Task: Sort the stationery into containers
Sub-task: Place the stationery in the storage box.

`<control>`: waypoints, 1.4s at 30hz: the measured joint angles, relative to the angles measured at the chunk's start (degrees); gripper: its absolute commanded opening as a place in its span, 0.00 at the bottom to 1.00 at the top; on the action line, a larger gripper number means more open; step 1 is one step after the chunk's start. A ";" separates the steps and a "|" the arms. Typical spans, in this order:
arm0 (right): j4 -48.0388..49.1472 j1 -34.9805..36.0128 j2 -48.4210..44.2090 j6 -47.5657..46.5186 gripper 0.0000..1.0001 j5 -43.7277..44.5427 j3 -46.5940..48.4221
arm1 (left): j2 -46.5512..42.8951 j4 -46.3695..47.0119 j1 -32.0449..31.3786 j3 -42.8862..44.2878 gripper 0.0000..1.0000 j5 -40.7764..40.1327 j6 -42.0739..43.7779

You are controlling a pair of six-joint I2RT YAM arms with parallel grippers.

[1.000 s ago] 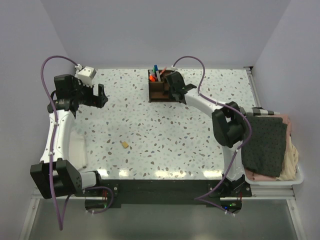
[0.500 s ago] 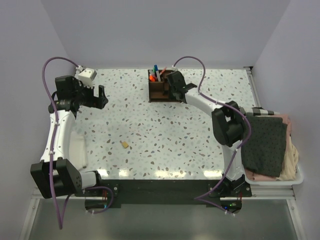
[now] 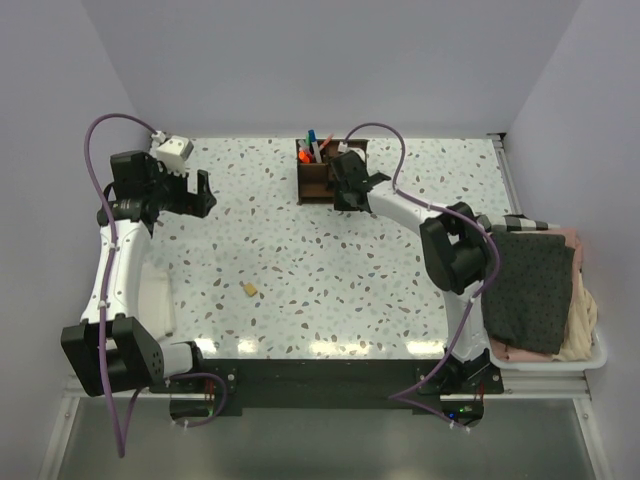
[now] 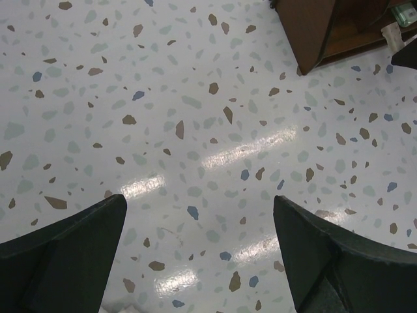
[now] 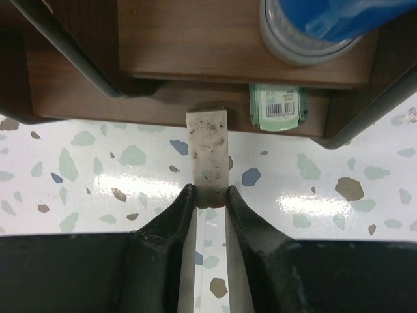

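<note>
The white speckled block (image 5: 207,147) lies with its long axis running 12 to 6 in the right wrist view. Its far end points at 12 toward the front lip of the brown organizer (image 5: 195,39), and I can't tell whether it touches the wood. The right hand (image 5: 207,197) is narrowed onto the block's near end. At 1 o'clock from the block a green-labelled piece (image 5: 279,107) sits in the low compartment, under a blue-capped tube (image 5: 326,19) that is cut off by the frame. From above, the hand hides the block. The left hand (image 4: 199,218) is spread wide with nothing in it, above the surface (image 3: 330,270). A tan block (image 3: 249,289) lies alone at 7 o'clock from the organizer.
</note>
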 measured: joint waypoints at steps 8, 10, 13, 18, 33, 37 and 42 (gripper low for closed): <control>-0.17 0.15 0.02 -0.92 0.00 0.28 0.28 | 0.00 0.35 0.00 -0.33 1.00 -0.02 0.02; -0.13 0.15 0.02 -1.11 0.00 0.50 1.03 | 0.00 0.39 0.00 -0.37 1.00 -0.02 0.02; 0.04 0.15 0.02 -1.51 0.00 1.49 2.45 | 0.00 0.68 0.00 -0.63 1.00 -0.02 0.02; -0.68 0.26 0.66 -2.32 0.00 2.60 3.54 | 0.00 0.70 0.00 -1.27 1.00 -0.02 0.00; 0.20 -0.52 3.96 -2.73 0.00 4.57 6.29 | 0.00 0.81 0.00 -1.27 1.00 -0.02 0.00; 0.20 -0.52 3.96 -2.78 0.00 4.63 6.19 | 0.00 0.83 0.00 -1.27 1.00 -0.02 -0.02; 0.44 -0.92 4.00 -3.17 0.00 4.92 6.40 | 0.00 0.83 0.00 -1.27 1.00 -0.02 0.00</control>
